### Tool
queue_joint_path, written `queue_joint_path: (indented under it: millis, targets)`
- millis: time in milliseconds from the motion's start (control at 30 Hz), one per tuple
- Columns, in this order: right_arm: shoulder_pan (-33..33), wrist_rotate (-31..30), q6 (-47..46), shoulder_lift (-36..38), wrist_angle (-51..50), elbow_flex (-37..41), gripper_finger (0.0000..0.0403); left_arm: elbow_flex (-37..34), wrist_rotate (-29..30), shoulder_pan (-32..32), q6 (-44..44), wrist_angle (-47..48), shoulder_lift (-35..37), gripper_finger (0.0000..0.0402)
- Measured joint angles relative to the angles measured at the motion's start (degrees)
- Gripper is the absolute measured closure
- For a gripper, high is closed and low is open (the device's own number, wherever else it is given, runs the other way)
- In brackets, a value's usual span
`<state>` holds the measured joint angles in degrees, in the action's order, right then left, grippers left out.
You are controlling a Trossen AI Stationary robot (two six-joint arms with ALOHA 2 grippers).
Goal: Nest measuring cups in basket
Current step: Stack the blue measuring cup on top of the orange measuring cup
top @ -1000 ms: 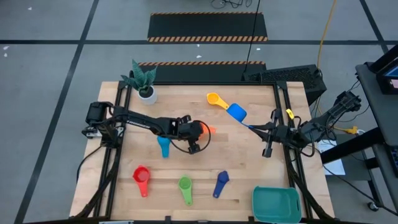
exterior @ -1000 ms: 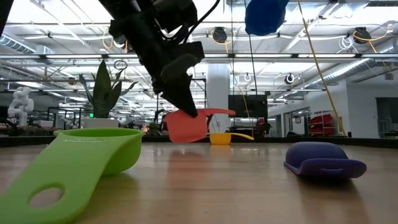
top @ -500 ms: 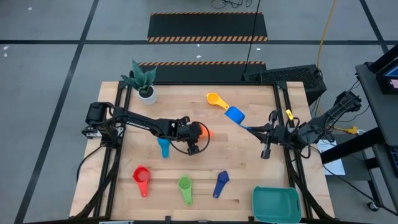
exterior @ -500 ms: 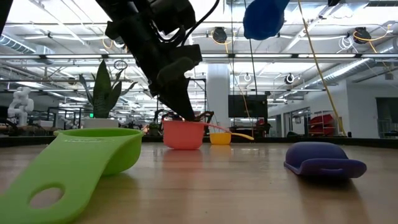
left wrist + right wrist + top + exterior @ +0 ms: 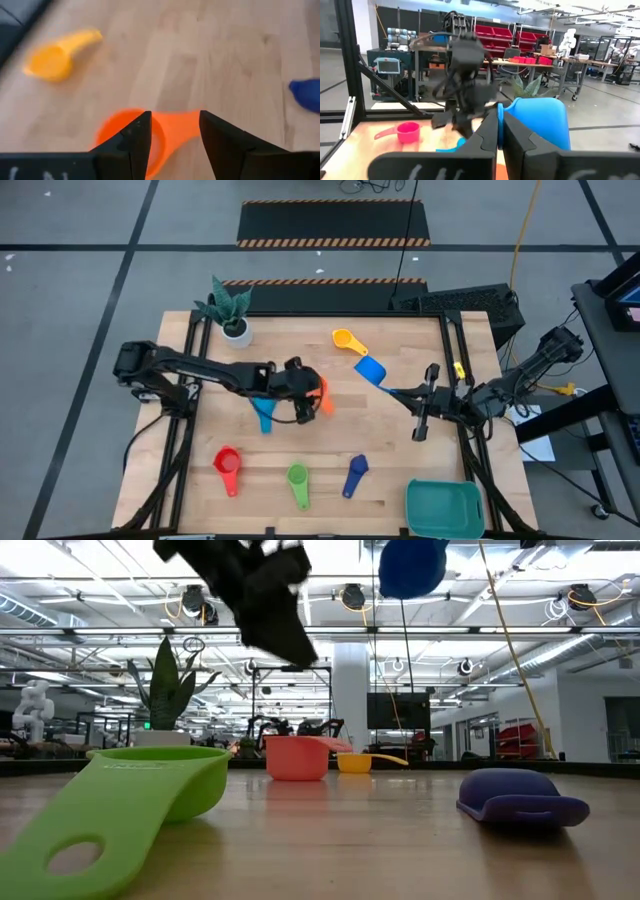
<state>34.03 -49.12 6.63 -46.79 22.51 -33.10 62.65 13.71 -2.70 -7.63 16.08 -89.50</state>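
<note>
Left end effector [image 5: 312, 402] sits just left of desk centre, fingers [image 5: 131, 145] apart and raised over the orange cup [image 5: 325, 399] — nothing gripped. In the left wrist view the orange cup [image 5: 150, 137] lies on the wood between and below the two fingers; the low view shows it [image 5: 297, 757] standing upright on the desk with the end effector [image 5: 285, 635] clear above it.

Right end effector [image 5: 392, 389] is right of centre, pointing toward 10 o'clock, clamped on the handle of a light blue cup [image 5: 369, 370], held off the desk. In the right wrist view that cup [image 5: 540, 122] fills the space past the closed fingers [image 5: 487, 132]; in the low view it [image 5: 412, 565] hangs high.

Other cups, by high view:
- yellow cup [image 5: 347, 341] at about 12 o'clock, just up-left of the held blue one
- second light blue cup [image 5: 264, 415] at 9, partly under the left arm
- red cup [image 5: 228, 467] at 7
- green cup [image 5: 298, 483] at 6
- dark blue cup [image 5: 355, 474] between 5 and 6

Basket [image 5: 444, 509] sits at the 5 o'clock corner — no cups inside. Potted plant [image 5: 228, 311] at 11.
</note>
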Motion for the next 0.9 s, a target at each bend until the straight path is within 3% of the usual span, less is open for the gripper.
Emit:
queue_joint_path:
  millis: [300, 433, 533, 667, 900]
  targets:
    - [-1.8, 1.2, 0.4, -4.7, 6.8, 0.0, 0.0403, -2.4, 11.9, 4.3, 7.6, 9.0, 3.7, 0.0231]
    - [-2.1, 1.3, 0.3, -4.8, 6.6, 0.0, 0.0403, -6.7, 13.3, 9.6, 9.7, 3.6, 1.8, 0.0231]
    - [-2.2, 1.3, 0.3, -4.7, 6.4, 0.0, 0.0403, -10.5, 10.1, 13.4, 12.8, -4.1, 0.4, 0.0231]
    - [-2.1, 1.4, 1.2, -4.6, 5.9, 0.0, 0.0403, -13.6, 0.9, 16.4, 18.2, -12.8, -0.6, 0.0231]
    - [-2.2, 1.3, 3.0, -4.6, 5.8, 0.0, 0.0403, -13.7, -3.6, 17.3, 33.3, -19.8, -6.1, 0.0231]
